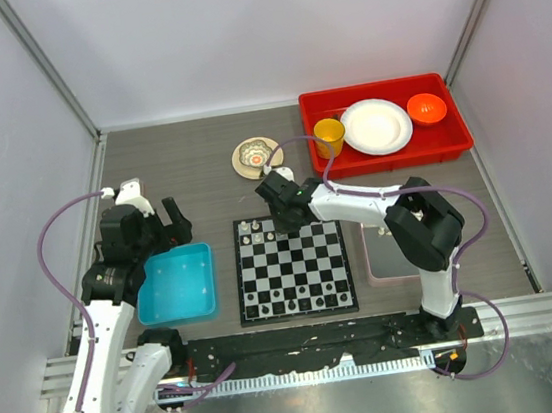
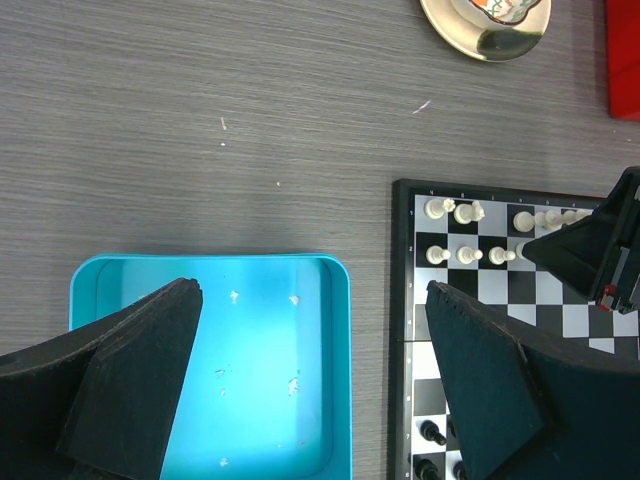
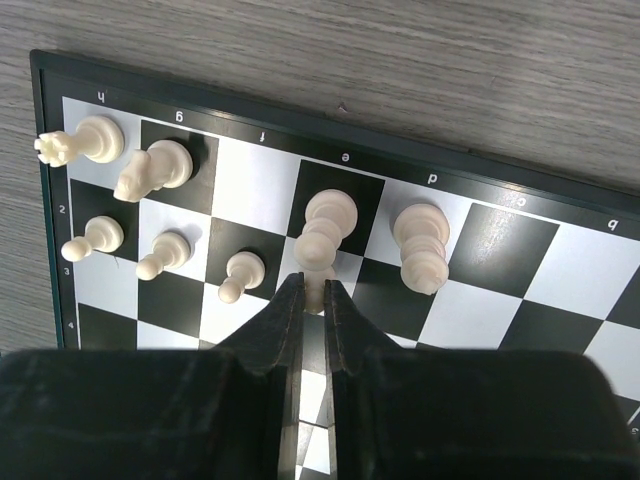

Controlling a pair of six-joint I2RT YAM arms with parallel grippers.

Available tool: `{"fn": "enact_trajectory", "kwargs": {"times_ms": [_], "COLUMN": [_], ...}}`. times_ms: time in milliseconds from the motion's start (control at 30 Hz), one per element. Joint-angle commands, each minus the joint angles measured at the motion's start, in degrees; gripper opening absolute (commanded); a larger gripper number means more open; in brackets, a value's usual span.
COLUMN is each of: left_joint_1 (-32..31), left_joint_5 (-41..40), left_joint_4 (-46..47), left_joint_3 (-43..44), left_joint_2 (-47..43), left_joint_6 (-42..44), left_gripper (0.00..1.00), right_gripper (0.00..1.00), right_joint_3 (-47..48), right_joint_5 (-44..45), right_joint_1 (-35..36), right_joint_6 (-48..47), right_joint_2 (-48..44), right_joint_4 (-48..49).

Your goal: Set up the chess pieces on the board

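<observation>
Grey wood-grain tabletop (image 1: pixel 189 157) carries the work area. The right gripper (image 3: pixel 312 292) has its jaws clamped on a cream pawn (image 3: pixel 318 275), upright at the e-file square of the second rank. Whether its base touches the board (image 1: pixel 308 263) cannot be told. Beside it stand three pawns (image 3: pixel 165 252). Behind them are a rook (image 3: pixel 85 140), knight (image 3: pixel 155 170), king (image 3: pixel 325 220) and queen (image 3: pixel 420 240), with the f-file square bare. The left gripper (image 2: pixel 310 390) hangs with jaws wide apart over the blue bin (image 2: pixel 340 300), holding nothing. Assessment: the pawn row is in hand and the white side is roughly half set. The next move calls for seating the pawn centrally, releasing it, then lifting straight up clear of the king.
</observation>
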Motion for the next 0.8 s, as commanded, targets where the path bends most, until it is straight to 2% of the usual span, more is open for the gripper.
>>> {"fn": "enact_trajectory", "kwargs": {"times_ms": [0,133,767], "left_joint_1": [-0.18,-0.01,-0.09], "left_joint_5": [1.07,1.16,0.98], "left_joint_4": [1.90,1.82,1.82], "left_joint_3": [-0.29,-0.29,-0.29], "left_joint_2": [-0.49,-0.40,-0.58], "left_joint_6": [0.15,0.15,0.24], "left_gripper": [0.99,1.00,1.00], "right_gripper": [0.17,0.23,0.34], "right_joint_3": [2.19,2.28,3.33], "right_joint_5": [0.13,0.04,-0.31], "right_joint_1": [0.42,0.42,0.34], "right_joint_6": [-0.47,-0.47,-0.82], "right_joint_2": [0.65,0.74,-1.02], "right_joint_4": [0.83,0.65,0.57]}}
